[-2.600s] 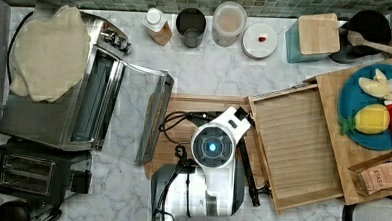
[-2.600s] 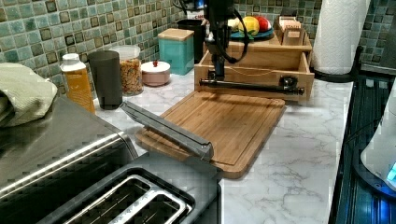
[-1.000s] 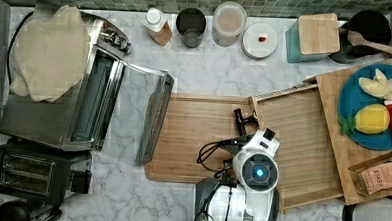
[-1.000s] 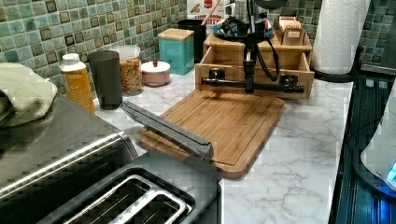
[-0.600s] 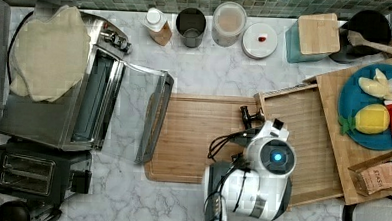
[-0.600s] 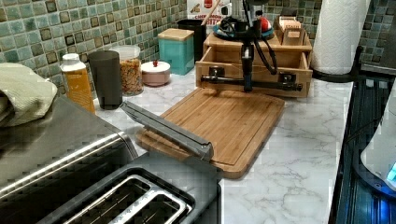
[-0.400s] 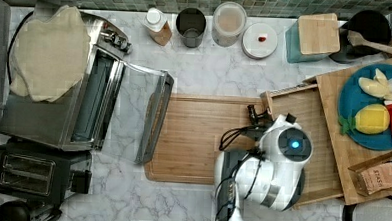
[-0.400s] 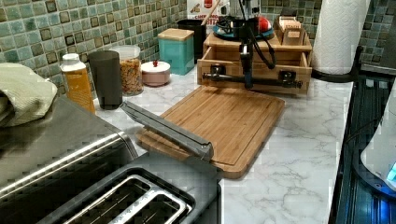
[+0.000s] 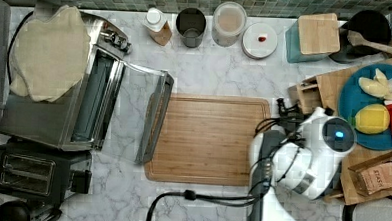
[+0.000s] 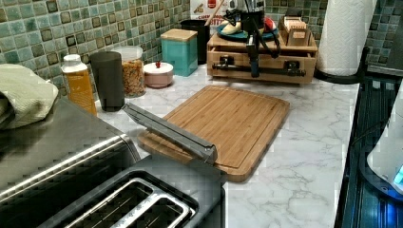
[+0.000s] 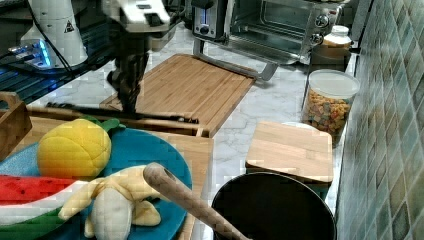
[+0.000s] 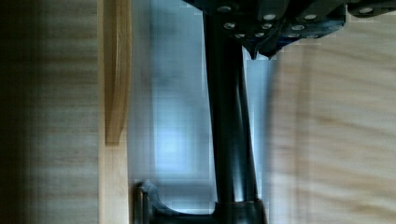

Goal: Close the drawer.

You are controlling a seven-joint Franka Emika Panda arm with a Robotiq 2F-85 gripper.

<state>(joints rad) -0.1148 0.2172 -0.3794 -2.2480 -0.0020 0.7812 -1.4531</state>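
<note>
The drawer [image 10: 271, 61] sits almost flush in its light-wood box under the blue plate, at the far end of the counter in the left view. Its dark handle bar [image 10: 285, 72] runs across the front. My gripper [image 10: 254, 71] hangs straight down, shut, with its tips against the middle of that handle. In the right view the gripper [image 11: 127, 107] meets the handle [image 11: 75, 106] just in front of the drawer's front edge [image 11: 165, 125]. In the top view the gripper [image 9: 284, 110] is hidden under my white arm. The wrist view shows the dark handle bar [image 12: 229, 140] beside the wooden front [image 12: 114, 70].
A brown cutting board [image 9: 208, 138] lies just before the drawer. A toaster oven's open door [image 9: 151, 118] borders its other side. On the box stand a blue plate of toy fruit [image 9: 372, 105] and a small carton [image 9: 376, 181]. Jars [image 9: 228, 22] line the tiled wall.
My arm has travelled to the top view's right, off the cutting board, pushing the drawer by its handle from wide open to nearly shut in its box.
</note>
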